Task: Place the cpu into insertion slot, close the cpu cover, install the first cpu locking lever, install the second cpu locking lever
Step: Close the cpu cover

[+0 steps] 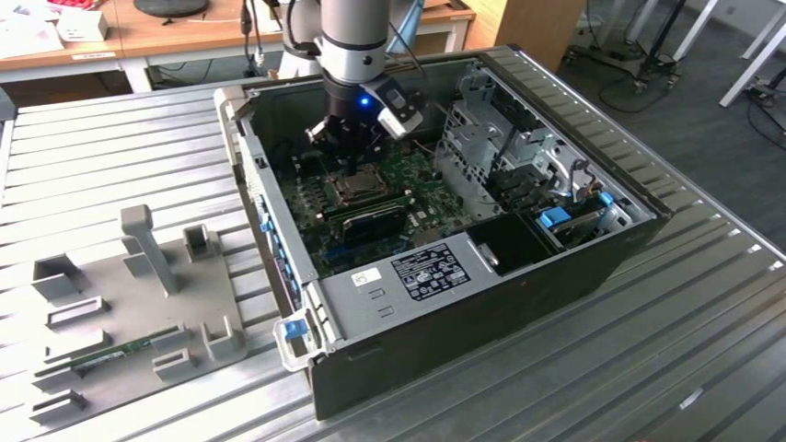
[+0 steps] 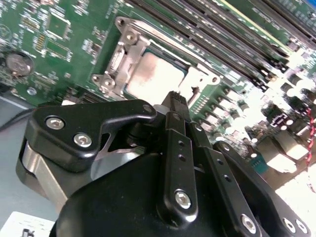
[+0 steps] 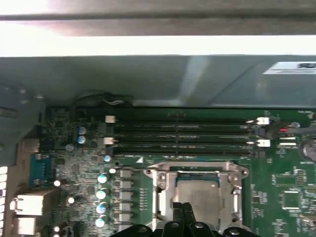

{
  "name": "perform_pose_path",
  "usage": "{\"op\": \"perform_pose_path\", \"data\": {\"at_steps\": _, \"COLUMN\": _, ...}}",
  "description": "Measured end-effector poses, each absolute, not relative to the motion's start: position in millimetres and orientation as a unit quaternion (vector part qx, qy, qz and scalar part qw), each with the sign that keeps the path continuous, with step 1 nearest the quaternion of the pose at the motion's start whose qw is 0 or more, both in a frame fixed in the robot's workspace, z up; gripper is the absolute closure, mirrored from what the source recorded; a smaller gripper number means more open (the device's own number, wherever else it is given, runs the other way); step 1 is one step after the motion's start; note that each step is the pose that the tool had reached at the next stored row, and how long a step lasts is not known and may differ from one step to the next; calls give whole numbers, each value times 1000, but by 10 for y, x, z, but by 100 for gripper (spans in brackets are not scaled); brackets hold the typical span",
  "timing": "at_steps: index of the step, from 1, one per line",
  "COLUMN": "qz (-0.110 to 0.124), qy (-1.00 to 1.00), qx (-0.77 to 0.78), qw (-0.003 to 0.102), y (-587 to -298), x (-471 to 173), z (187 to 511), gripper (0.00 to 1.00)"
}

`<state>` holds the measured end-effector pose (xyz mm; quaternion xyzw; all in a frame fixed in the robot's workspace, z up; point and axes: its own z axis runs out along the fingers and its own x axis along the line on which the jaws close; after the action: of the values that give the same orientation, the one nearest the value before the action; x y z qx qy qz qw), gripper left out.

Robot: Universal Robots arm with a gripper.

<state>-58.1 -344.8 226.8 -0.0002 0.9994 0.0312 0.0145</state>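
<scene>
Over the green board inside the open case, fingers sit together just beside the cpu, which already lies in the insertion slot with the cpu cover looking shut over it; whether either locking lever is latched I cannot tell.

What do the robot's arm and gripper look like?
The arm is a smooth silver-grey tube with a small blue light glowing near its wrist and a pale box mounted beside it. The gripper is matt black: hinged link bars joined by silver bolts, narrowing to two slim fingers.
</scene>
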Motion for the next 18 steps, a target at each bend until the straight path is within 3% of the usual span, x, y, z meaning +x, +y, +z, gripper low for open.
{"op": "perform_pose_path", "data": {"at_steps": 18, "qz": 31, "qy": 999, "qx": 0, "qw": 14, "y": -3448, "x": -412, "z": 2274, "gripper": 90}}
